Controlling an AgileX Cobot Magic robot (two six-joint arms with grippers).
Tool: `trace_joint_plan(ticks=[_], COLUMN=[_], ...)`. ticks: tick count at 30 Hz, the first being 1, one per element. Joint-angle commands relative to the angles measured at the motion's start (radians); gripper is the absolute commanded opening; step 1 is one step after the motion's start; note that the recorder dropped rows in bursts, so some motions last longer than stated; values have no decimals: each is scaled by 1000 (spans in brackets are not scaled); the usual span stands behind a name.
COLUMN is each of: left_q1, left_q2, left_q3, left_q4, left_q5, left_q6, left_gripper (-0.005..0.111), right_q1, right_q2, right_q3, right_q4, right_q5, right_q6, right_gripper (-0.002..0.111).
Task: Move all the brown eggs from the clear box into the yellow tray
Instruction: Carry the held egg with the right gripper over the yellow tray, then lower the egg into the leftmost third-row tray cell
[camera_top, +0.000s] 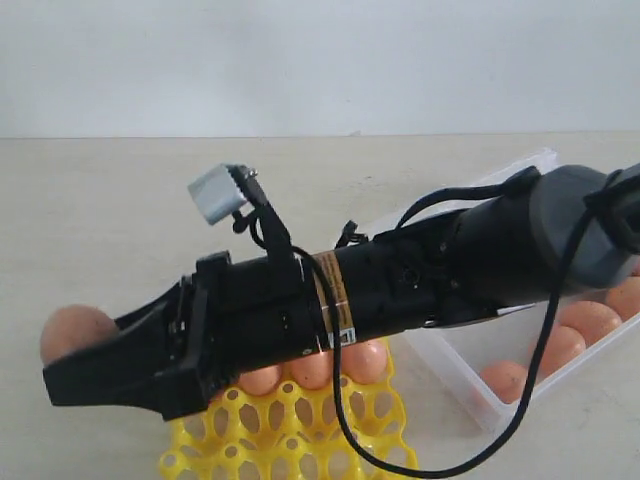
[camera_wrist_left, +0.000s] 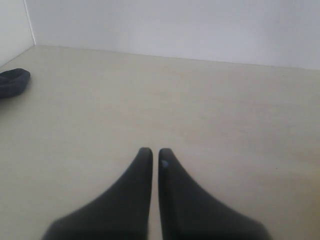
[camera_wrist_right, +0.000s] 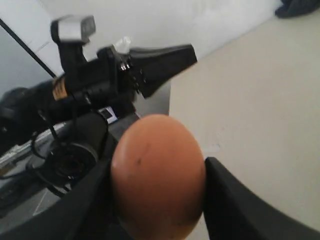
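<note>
My right gripper (camera_wrist_right: 157, 175) is shut on a brown egg (camera_wrist_right: 155, 170). In the exterior view its arm reaches across from the right, and the held egg (camera_top: 72, 328) hangs left of the yellow tray (camera_top: 290, 435), above the table. At least three eggs (camera_top: 312, 370) sit in the tray, partly hidden by the arm. The clear box (camera_top: 470, 395) at the right holds several brown eggs (camera_top: 588, 320). My left gripper (camera_wrist_left: 155, 152) is shut and empty over bare table. It also shows in the right wrist view, as the left gripper (camera_wrist_right: 190, 54) beyond the held egg.
A black cable (camera_top: 340, 425) loops from the right arm down over the tray. A dark soft object (camera_wrist_left: 12, 82) lies on the table near the wall corner. A white wall closes the table's far side.
</note>
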Motion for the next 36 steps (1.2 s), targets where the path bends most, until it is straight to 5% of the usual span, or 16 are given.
trace_joint_plan(ticks=[1, 12, 36], left_q1=[-3, -3, -3], left_q2=[-3, -3, -3], left_q3=[4, 4, 4], left_q4=[0, 0, 0], left_q5=[-3, -3, -3], left_q6=[4, 4, 4], left_gripper=[4, 4, 4], right_q1=[0, 0, 0], right_q2=[35, 39, 74], right_q3=[-6, -6, -6], right_q4=[-49, -311, -235], right_q5=[46, 391, 435], right_q6=[-59, -92, -113], right_gripper=[0, 0, 0])
